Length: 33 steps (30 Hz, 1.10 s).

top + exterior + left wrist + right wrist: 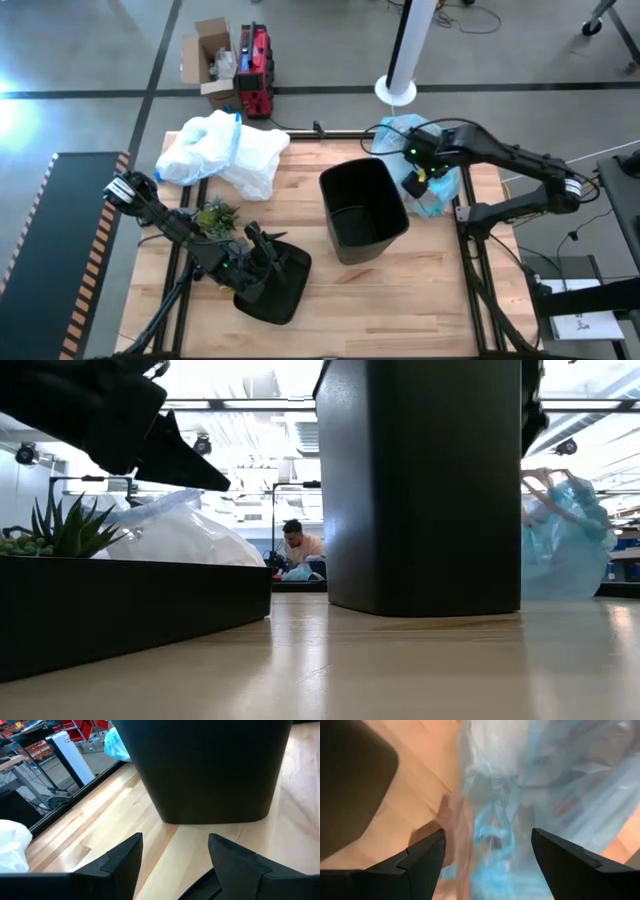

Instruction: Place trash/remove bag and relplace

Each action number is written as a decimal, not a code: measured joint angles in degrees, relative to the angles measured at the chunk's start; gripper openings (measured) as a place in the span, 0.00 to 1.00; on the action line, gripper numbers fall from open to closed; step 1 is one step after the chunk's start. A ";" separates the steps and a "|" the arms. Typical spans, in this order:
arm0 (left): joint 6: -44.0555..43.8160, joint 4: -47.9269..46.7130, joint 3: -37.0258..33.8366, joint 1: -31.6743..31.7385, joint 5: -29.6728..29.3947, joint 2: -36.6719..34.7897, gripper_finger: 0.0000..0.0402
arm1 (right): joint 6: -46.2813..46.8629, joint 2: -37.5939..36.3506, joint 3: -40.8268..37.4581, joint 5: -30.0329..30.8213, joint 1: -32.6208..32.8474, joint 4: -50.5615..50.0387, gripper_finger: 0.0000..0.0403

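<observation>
- Bag [432, 190], the crinkly light-blue liner, is lying bunched on the table's right edge, just beside the black bin [362, 209] and outside it.
- Right gripper [415, 180] is hovering directly over the bag with its fingers spread apart, and in the right wrist view the blue plastic [505, 820] is filling the gap between the two dark fingers [422, 857]; whether they are touching it cannot be told.
- Left gripper [172, 855] is sitting low near the black tray [275, 285] with the plant [215, 217], its jaws standing open and holding nothing, facing the bin's side.
- White plastic bag [225, 150] is resting at the table's far-left corner, well apart from the blue one.
</observation>
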 joint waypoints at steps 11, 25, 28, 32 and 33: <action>0.22 -0.06 0.00 0.00 -6.29 -0.39 0.50 | 11.70 -6.52 5.19 -2.37 8.67 -7.73 0.68; 4.10 -2.53 0.00 -0.87 -5.88 -8.35 0.50 | 25.63 -12.89 -3.46 5.28 33.37 3.30 0.66; 4.64 -2.65 0.00 -1.69 -5.87 -10.30 0.51 | 23.85 -12.31 -7.96 6.28 37.79 12.52 0.67; 4.76 -4.19 0.00 -2.83 -5.86 -12.98 0.52 | 16.16 -10.68 -13.91 8.17 42.79 24.42 0.67; 4.79 -4.95 0.02 -3.02 -5.83 -13.61 0.53 | 14.73 -10.42 -15.21 9.80 43.89 26.17 0.66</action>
